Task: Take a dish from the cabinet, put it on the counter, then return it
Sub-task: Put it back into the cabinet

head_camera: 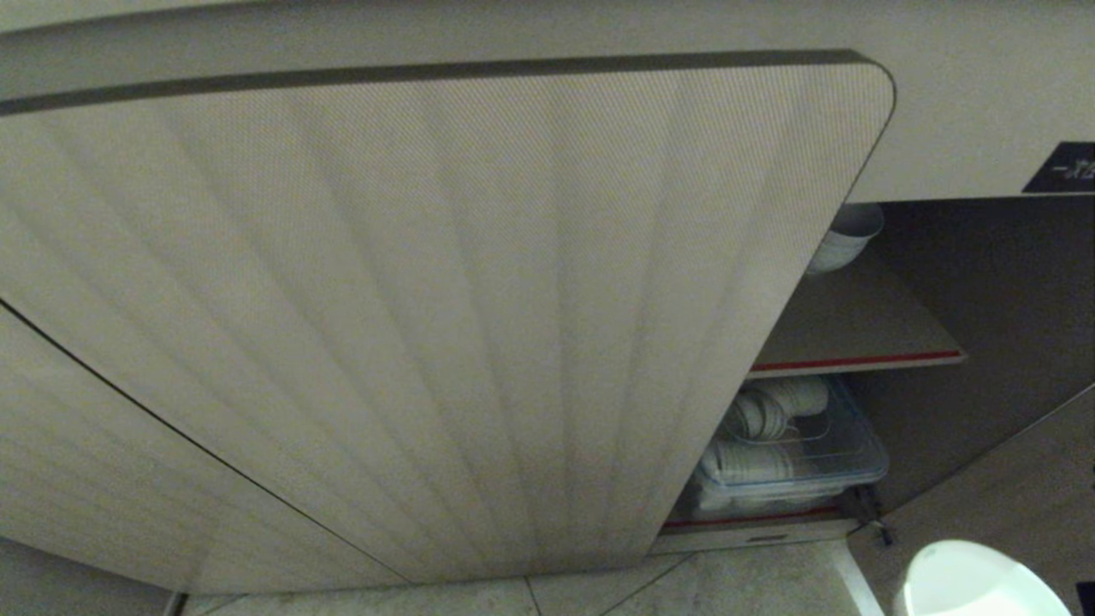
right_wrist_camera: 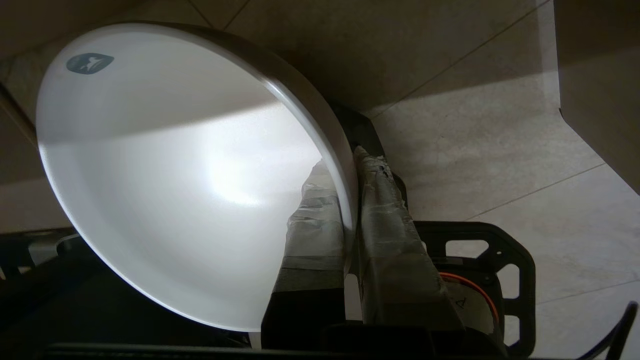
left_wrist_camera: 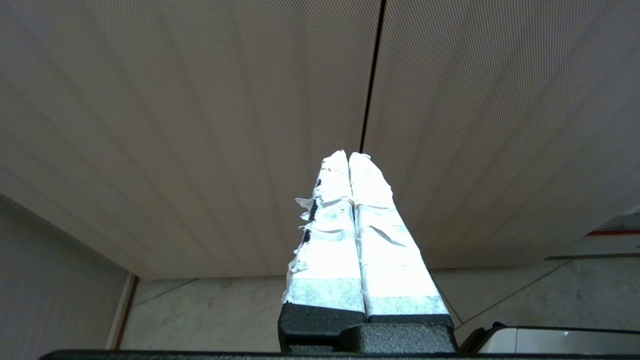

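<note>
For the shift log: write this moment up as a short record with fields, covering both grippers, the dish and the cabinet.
right gripper: shut on the rim of the white dish, one finger inside it, one outside
dish: held out over the tiled floor, showing low at the right in the head view
left gripper: shut, holding nothing, facing a closed ribbed door
cabinet: open at the right, dark inside
shelf: brown with a red front edge, a white bowl at its back
below the shelf: clear bin holding white dishes

head: down on cabinet door (head_camera: 445, 325) (close) | wrists: near floor (right_wrist_camera: 500, 150) | shared: door
</note>
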`<state>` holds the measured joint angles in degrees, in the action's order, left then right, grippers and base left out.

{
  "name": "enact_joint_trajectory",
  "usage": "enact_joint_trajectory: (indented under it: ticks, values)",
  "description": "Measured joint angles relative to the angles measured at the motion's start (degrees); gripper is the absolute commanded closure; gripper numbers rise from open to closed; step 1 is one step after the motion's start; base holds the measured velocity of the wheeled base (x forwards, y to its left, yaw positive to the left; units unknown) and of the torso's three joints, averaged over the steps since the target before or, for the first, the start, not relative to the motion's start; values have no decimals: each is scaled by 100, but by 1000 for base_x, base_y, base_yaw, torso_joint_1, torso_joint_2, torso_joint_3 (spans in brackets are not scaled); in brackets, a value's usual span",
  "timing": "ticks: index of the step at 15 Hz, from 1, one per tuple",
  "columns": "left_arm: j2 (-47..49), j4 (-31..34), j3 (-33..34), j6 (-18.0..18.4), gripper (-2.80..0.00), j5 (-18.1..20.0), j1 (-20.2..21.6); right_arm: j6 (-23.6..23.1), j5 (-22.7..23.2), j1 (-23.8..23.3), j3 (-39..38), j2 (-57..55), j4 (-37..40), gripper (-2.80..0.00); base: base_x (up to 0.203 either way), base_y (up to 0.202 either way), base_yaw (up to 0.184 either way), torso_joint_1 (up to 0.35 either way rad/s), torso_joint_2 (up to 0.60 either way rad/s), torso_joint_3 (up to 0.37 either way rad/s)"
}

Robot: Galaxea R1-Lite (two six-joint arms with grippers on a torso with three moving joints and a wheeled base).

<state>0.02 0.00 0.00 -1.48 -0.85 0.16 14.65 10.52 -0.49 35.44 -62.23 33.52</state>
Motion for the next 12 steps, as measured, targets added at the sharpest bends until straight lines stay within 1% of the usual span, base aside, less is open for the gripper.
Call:
enact_joint_trajectory:
  ticks: [2,4,5,7,9,12]
  values:
    - [0,0,0,0,0,0,0,169,-61,7,0,-67,-182,0,0,0,0,0,0,0]
    - [0,0,0,-1,0,0,0,462,-143,90,-2,-133,-306,0,0,0,0,0,0,0]
    - [0,0,0,2,0,0,0,692,-192,175,2,-170,-384,0,0,0,0,0,0,0]
    - [0,0,0,1,0,0,0,992,-332,372,13,-226,-505,0,0,0,0,0,0,0]
    - [0,0,0,2,0,-2,0,1304,-623,616,15,-290,-687,0,0,0,0,0,0,0]
    - [0,0,0,0,0,0,0,1711,-916,962,72,-362,-766,0,0,0,0,0,0,0]
